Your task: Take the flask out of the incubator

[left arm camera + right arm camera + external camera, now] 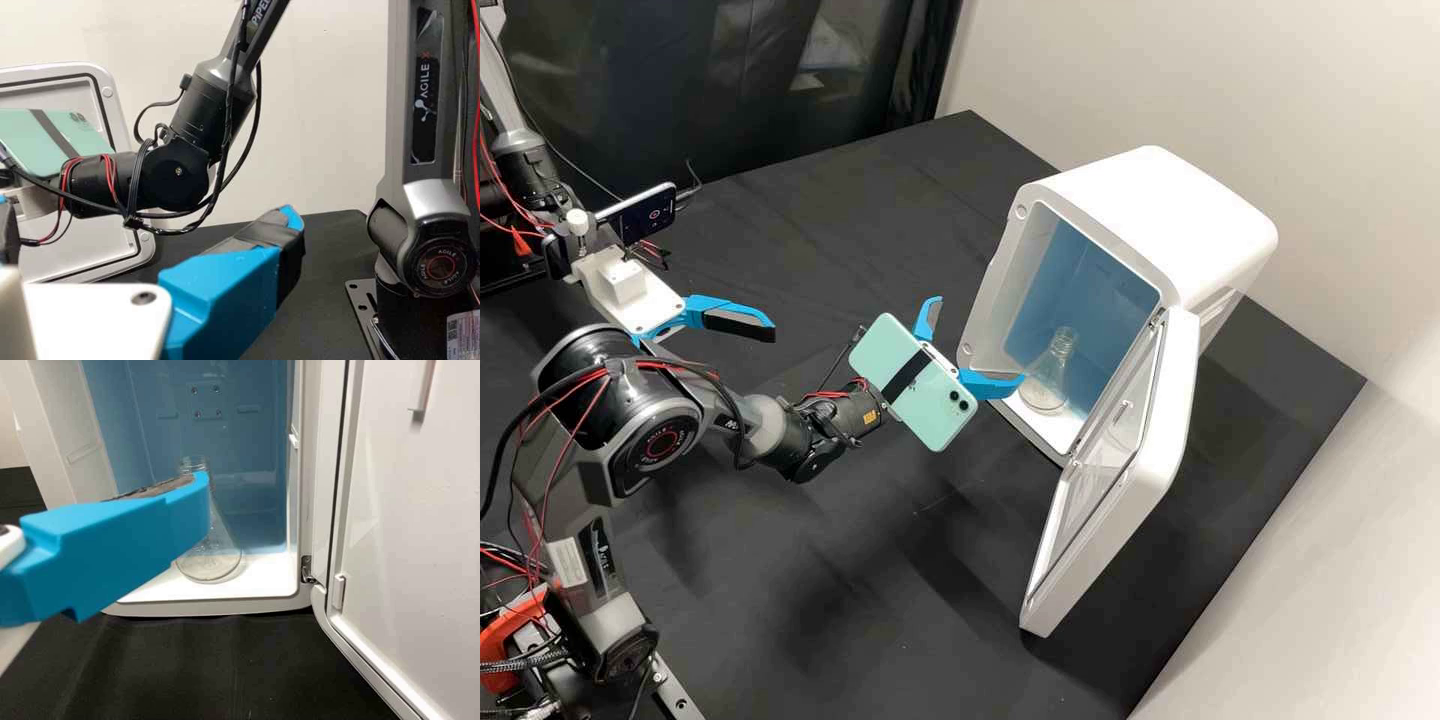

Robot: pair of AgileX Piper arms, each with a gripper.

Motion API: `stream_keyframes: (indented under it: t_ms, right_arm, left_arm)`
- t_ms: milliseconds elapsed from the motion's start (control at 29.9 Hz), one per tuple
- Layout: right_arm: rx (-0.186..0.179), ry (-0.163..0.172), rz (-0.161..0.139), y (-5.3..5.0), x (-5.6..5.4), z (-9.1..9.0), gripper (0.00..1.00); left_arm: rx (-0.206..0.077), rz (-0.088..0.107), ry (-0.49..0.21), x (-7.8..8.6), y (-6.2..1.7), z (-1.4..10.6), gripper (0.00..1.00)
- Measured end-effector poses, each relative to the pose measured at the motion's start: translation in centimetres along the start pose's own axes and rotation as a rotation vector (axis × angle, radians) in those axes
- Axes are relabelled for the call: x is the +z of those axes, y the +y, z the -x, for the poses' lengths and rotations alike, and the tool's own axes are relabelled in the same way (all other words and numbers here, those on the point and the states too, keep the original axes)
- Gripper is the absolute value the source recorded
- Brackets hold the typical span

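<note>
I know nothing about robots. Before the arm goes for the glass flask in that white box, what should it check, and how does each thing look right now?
1. Incubator door open: ok, it is swung wide.
2. Flask upright on the incubator floor: ok.
3. Right gripper open: ok, its fingers are spread wide.
4. Flask between those fingers: not ok. One finger is at the doorway in front of the flask, the other outside the frame.
5. Finger touching the flask: cannot tell.
6. Left gripper out of the way: ok, well off from the incubator.
</note>
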Motion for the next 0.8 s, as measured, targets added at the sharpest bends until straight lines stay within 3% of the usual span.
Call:
stream_keyframes:
  t_ms: [468,802]
  right_arm:
    - [0.000,0.000,0.000,0.0,0.0,0.0,1.00]
    - [0.000,0.000,0.000,0.0,0.0,0.0,1.00]
  left_arm:
    - [-0.004,0.000,0.003,-0.1,-0.13,0.0,1.00]
    - [-0.059,-0.006,0.048,-1.7,-1.81,-0.6,1.00]
